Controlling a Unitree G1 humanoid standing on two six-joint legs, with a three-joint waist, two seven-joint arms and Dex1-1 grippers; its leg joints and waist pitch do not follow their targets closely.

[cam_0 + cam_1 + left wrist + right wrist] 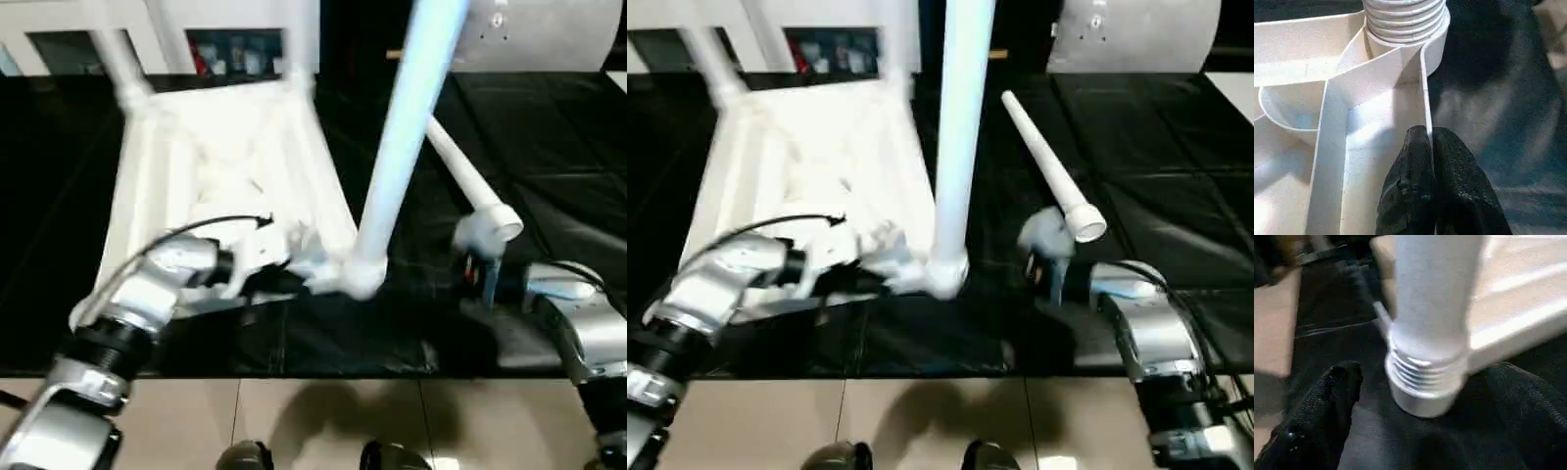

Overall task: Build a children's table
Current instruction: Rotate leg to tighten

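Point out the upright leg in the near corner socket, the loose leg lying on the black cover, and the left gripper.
upright leg (958, 127), right eye view, mid shaft.
loose leg (1050, 174), right eye view, mid shaft.
left gripper (1431, 147), left wrist view, fingertips at the tabletop's rib.

A white leg stands threaded in the tabletop's corner socket, black fingers nearby.

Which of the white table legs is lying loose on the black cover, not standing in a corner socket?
The leg lying at a slant on the black cover, just beyond the right gripper. The other legs, like the near one, stand upright in the table top.
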